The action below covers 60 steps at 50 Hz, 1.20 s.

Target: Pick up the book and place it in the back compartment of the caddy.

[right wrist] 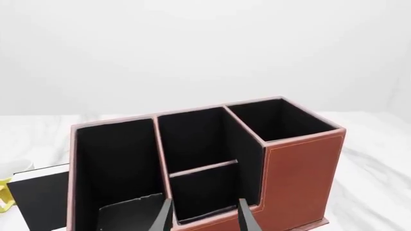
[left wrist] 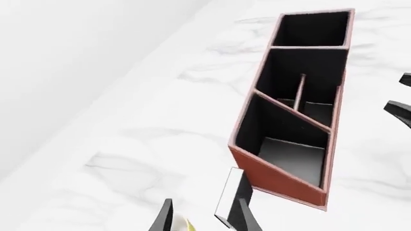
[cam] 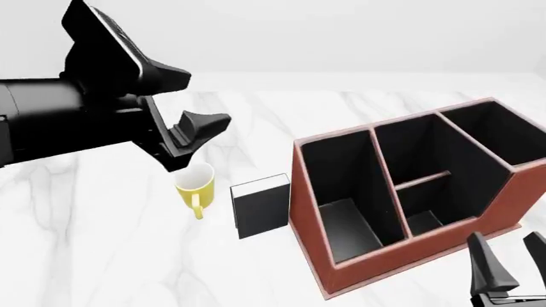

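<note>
The black book (cam: 260,206) with white page edges stands upright on the table between the yellow mug (cam: 196,184) and the red-brown caddy (cam: 309,256). It also shows in the left wrist view as the book (left wrist: 231,195) and in the right wrist view as the book (right wrist: 42,197). The back compartment (cam: 418,150) lies behind a thin crossbar (cam: 424,180); the same back compartment (right wrist: 196,139) holds nothing. My left gripper (cam: 192,144) hangs open above the mug, left of the book. My right gripper (cam: 512,259) is open near the caddy's near side, holding nothing.
The marble table (cam: 102,256) carries the mug close beside the book. The caddy has a long narrow cell (cam: 337,198) next to the book and a tall-walled cell (cam: 499,131) at the far right. A pale wall rises behind the table.
</note>
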{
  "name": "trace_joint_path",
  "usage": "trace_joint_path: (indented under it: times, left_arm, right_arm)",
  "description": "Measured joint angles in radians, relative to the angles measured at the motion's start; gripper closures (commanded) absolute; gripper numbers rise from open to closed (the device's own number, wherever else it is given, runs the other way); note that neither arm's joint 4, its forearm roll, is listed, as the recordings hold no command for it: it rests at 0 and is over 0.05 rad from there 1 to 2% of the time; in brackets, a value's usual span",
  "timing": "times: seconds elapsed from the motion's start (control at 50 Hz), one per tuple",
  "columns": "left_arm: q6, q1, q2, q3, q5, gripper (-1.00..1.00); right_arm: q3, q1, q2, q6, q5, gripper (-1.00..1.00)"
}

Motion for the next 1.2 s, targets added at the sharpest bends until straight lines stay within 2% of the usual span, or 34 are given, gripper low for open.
trace_joint_path:
  times: [0.26,0.38,0.58,0.98,1.2]
  left_arm:
    - [0.032,-0.074,0.123,-0.059,0.098,-1.00]
    - [0.029,-0.098,0.147,-0.050,0.106,-1.00]
    - [0.035,-0.103,0.197,0.001,0.066,-1.00]
    - [0.092,-0.071,0.259,0.019,-0.037,-1.00]
    - [0.098,-0.071,0.289,0.057,-0.107,-1.00]
  right_arm:
    - [0.005,0.002,0.000,0.002,-0.005,-1.00]
    - [0.006,0.003,0.000,0.003,-0.005,-1.00]
    - [0.007,0.003,0.000,0.003,-0.006,-1.00]
    - [0.008,0.003,0.000,0.003,-0.006,-1.00]
    - [0.008,0.003,0.000,0.006,-0.006,-1.00]
